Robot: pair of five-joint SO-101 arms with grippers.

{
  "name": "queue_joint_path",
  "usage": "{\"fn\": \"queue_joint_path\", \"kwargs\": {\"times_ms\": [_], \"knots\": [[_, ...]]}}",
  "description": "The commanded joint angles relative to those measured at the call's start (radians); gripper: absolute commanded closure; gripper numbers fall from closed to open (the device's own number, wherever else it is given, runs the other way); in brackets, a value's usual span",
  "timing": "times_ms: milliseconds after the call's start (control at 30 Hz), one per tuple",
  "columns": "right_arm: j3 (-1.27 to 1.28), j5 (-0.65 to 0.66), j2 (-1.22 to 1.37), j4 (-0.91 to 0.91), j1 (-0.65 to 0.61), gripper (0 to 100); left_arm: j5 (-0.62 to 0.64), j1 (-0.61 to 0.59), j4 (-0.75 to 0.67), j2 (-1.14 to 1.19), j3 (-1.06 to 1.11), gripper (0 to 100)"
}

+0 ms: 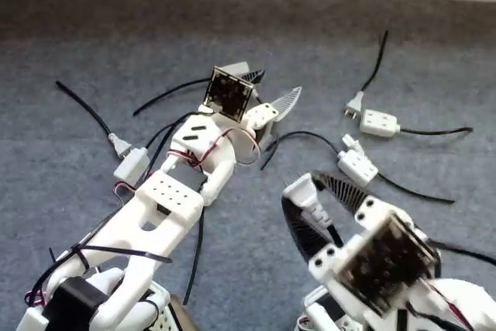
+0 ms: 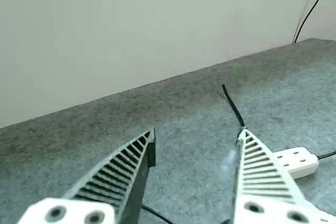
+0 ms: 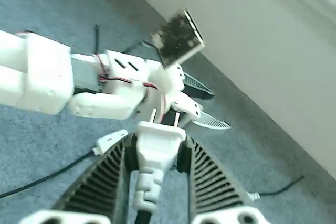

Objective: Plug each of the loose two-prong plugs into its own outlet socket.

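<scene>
Grey felt desk (image 1: 93,44), plug in play.
Right hand (image 3: 156,141) clamps a white two-prong plug (image 3: 152,158); left hand (image 2: 197,139) hangs spread wide, holding nothing.

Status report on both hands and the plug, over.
Left hand open, empty. Right hand shut on white plug, prongs out. Outlet socket nearby; black cable beside it.

Bright, diffuse, even light; soft faint shadows on carpet (image 1: 77,44).
</scene>
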Motion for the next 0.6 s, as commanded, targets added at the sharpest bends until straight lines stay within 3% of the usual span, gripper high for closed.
{"fn": "queue_joint_path", "kwargs": {"times_ms": [0, 333, 567], "knots": [[-0.074, -0.025, 0.001, 0.031, -0.051, 98.5, 0.005, -0.021, -0.035, 0.005, -0.007, 76], [-0.065, -0.025, 0.004, 0.039, -0.045, 98.5, 0.008, -0.021, -0.060, 0.004, -0.007, 76], [0.110, -0.018, -0.007, -0.005, 0.097, 98.5, 0.005, -0.018, -0.394, 0.004, 0.102, 77]]}}
